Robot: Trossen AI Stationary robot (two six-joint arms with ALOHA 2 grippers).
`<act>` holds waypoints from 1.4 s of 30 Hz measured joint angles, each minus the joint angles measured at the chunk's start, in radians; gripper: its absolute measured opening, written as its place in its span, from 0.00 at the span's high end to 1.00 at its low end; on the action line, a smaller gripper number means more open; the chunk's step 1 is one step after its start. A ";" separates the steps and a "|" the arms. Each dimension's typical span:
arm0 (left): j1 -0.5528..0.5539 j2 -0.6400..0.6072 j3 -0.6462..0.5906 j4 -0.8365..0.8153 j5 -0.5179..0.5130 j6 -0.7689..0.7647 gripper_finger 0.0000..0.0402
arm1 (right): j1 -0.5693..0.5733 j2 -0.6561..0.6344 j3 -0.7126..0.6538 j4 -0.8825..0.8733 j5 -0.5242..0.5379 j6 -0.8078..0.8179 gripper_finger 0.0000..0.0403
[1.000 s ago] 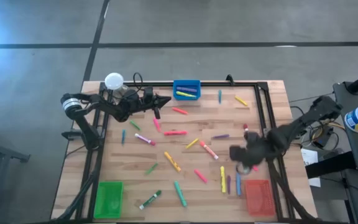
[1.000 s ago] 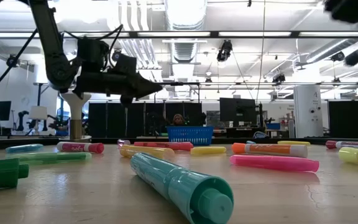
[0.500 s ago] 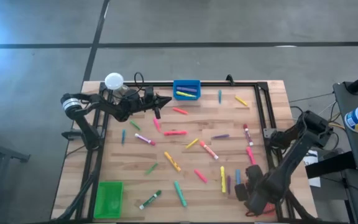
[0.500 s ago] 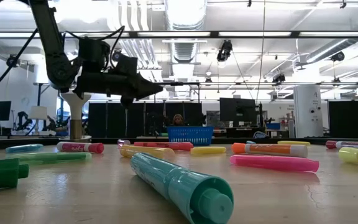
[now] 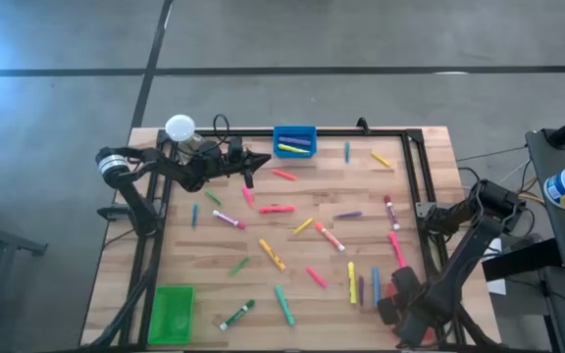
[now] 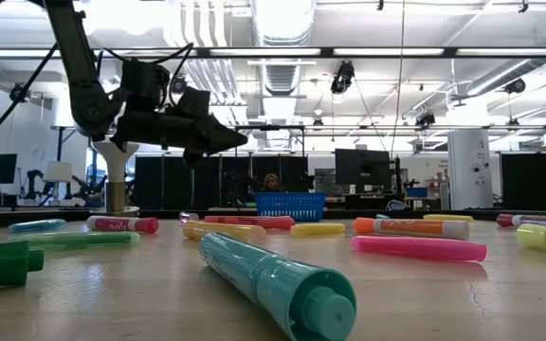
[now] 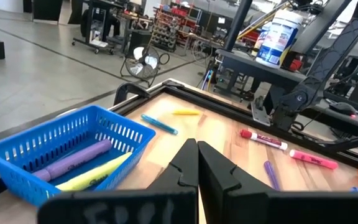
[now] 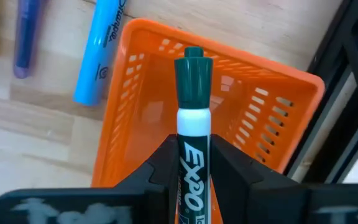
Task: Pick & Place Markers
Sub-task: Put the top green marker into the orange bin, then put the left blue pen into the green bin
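Markers (image 5: 272, 254) lie scattered across your wooden surface (image 5: 214, 294), pink, yellow, green, blue and purple, most of them between the two arms. Your right gripper (image 8: 193, 163) sits at the near right corner of the surface, directly over the orange tray (image 8: 253, 112); its jaws are clamped on a green-capped Expo marker (image 8: 192, 124), cap pointing out over the tray's mesh interior. Just beside that tray on the wood you have a blue marker (image 8: 100, 53), then a purple marker (image 8: 25, 34) next to it. In the high view the right arm covers most of the tray. Your left gripper (image 7: 197, 165) hangs above the far left part of the surface, jaws pressed together with nothing between them, pointing toward the blue tray (image 7: 73, 152) at the far edge. That tray holds a purple highlighter (image 7: 73, 162) and a yellow highlighter (image 7: 95, 174) side by side. The green tray (image 5: 172, 314) sits at the near left corner. In the low view a teal marker (image 6: 273, 279) lies closest to the camera, a pink marker (image 6: 417, 248) farther back on the right.
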 joint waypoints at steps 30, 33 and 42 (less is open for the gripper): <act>-0.021 0.000 -0.003 -0.063 0.000 0.000 1.00 | 0.003 -0.019 0.070 -0.047 0.234 -0.238 0.68; -0.023 0.000 -0.003 -0.064 0.000 0.017 1.00 | -0.005 -0.054 0.036 -0.034 0.453 -0.397 0.75; -0.031 0.000 -0.003 -0.071 0.004 0.039 1.00 | -0.120 -0.334 -0.422 0.539 0.779 -0.873 0.97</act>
